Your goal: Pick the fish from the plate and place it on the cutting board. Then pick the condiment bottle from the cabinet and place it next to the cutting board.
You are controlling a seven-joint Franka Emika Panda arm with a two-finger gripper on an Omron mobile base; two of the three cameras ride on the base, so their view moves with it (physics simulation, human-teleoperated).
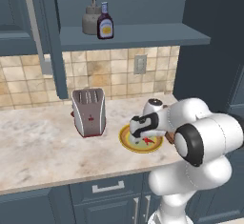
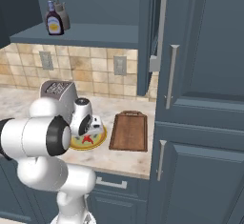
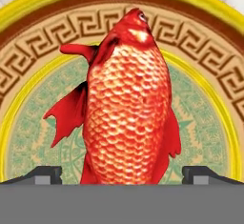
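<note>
Gripper [image 3: 122, 173] low over plate [image 3: 28, 42], fingers spread wide, one tip either side of fish [image 3: 128, 104], not closed on it. Fish lies on plate's pale green centre: red-orange, scaled, darker red fins, head pointing away from hand. Plate rim yellow, brown key-pattern band inside. Cutting board [image 2: 129, 130] just right of plate, bare. Condiment bottle [image 1: 105, 22] on cabinet [image 1: 133, 35] shelf; yellow-orange label, writing unreadable.

wall: tan tiles [image 1: 105, 70] with a grey plug [image 1: 140, 64]
counter [image 1: 43, 142]: pale stone
drawers [image 1: 107, 188]: dark blue
</note>
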